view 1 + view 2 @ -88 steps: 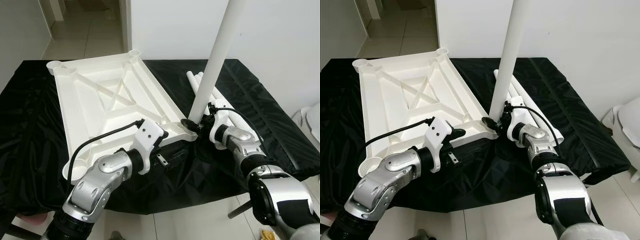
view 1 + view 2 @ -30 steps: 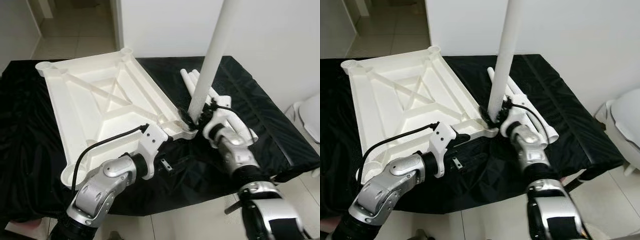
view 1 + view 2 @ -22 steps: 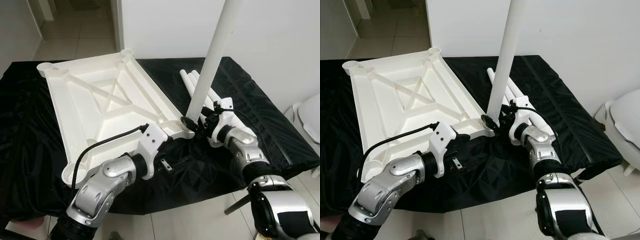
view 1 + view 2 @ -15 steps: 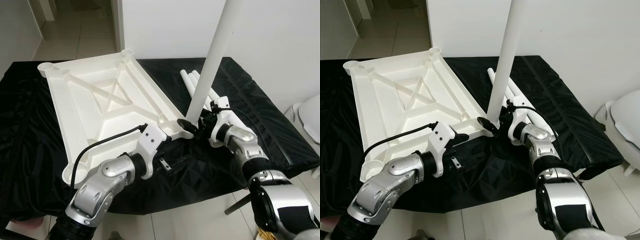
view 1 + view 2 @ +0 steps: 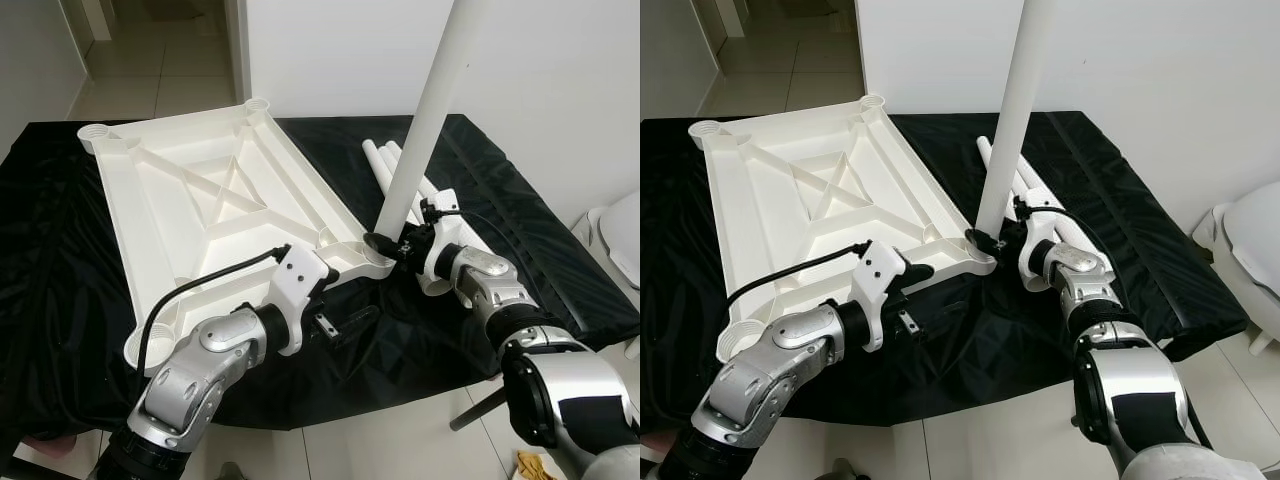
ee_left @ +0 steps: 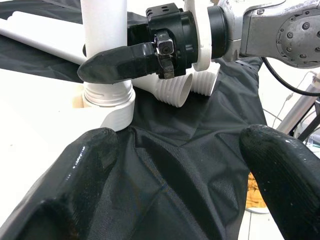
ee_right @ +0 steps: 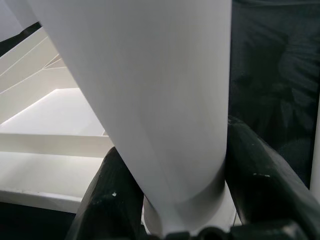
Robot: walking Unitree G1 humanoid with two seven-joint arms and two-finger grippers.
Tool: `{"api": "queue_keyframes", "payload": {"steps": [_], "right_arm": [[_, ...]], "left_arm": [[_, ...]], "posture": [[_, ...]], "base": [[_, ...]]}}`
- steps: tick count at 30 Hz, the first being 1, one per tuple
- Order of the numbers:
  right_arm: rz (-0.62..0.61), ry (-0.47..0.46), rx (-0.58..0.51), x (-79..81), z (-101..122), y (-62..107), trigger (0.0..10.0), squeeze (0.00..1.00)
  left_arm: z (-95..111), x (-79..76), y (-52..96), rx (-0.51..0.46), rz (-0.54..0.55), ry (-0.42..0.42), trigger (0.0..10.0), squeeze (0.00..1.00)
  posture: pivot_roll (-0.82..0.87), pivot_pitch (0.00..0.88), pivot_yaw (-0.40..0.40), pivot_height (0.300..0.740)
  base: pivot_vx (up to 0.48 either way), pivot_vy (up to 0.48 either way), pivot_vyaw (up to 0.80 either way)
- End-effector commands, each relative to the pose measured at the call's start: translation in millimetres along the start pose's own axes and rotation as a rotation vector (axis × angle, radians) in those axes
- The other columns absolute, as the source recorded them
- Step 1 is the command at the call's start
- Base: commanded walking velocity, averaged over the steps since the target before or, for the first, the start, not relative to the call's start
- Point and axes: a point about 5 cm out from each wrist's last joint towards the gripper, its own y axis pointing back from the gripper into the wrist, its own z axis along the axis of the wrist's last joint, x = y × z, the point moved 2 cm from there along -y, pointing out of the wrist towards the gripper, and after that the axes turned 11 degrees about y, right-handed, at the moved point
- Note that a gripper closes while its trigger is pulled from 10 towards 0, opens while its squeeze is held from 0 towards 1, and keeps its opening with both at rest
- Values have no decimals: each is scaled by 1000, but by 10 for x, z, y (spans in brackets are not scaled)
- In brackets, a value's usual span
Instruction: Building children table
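Tabletop (image 5: 215, 215), white plastic and turned underside up with its ribs and cross-bracing showing, lies slantwise on the left half of a bench draped in black cloth (image 5: 520, 230), with round leg sockets at its corners. Below its near edge the left gripper (image 6: 170, 165) hovers just over the cloth, close to the near right corner; its two black fingers (image 6: 75, 180) stand wide apart with only cloth between them, gripping nothing. At that near right corner socket (image 5: 372, 262) a long white leg (image 5: 425, 120) stands almost upright, tilted slightly to the right, its lower end seated in the socket's ribbed collar as the left wrist view shows. The right gripper (image 5: 388, 246) reaches in from the right and its jaws are closed around the base of this leg just above the socket; the right wrist view shows a black finger (image 7: 260, 175) pressed against each side of the white tube. Just right of the standing leg, behind the right wrist, spare legs (image 5: 1040, 195) lie side by side on the cloth, their ribbed ends pointing toward the near edge of the bench. Farther right, past the bench edge, a white rounded object (image 5: 1250, 240) sits on the tiled floor (image 5: 400, 445); what it is cannot be told.
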Motion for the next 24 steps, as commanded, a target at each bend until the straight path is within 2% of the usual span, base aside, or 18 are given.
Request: {"api": "queue_keyframes", "payload": {"steps": [1, 7, 10, 11, 14, 17, 22, 24], "right_arm": [[18, -43, 44, 47, -115, 19, 0, 0], [6, -90, 31, 56, -142, 27, 0, 0], [-48, -116, 19, 59, -169, 24, 0, 0], [-132, -125, 39, 15, -190, 21, 0, 0], [-190, -124, 31, -2, -176, 6, 0, 0], [-220, -121, 4, 20, -143, -23, 0, 0], [-284, -168, 2, 51, -138, -76, 0, 0], [-363, -205, 0, 123, -130, -140, 0, 0]], "left_arm": [[23, 2, 14, -4, 10, -3, 10000, 0], [24, 0, 15, -4, 9, -4, 10000, 0], [19, -5, 17, -2, 6, -2, 10000, 0], [17, -8, 14, 0, 4, -1, 10000, 0], [18, -7, 10, 0, 2, 0, 10000, 0], [18, -6, 6, 0, 1, 1, 10000, 0], [17, -18, -4, 0, -7, 1, 10000, 0], [25, -16, -15, -2, -12, 0, 10000, 0]], "posture": [[12, 25, -37, 740], [10, 26, -36, 740], [6, 29, -33, 740], [4, 29, -34, 740], [0, 30, -33, 740], [-6, 29, -31, 740], [-12, 28, -28, 740], [-18, 25, -24, 740]], "base": [[0, 0, 0], [0, 0, 0], [0, 0, 0], [0, 0, 0], [0, 0, 0], [0, 0, 0], [0, 0, 0], [0, 0, 0]]}}
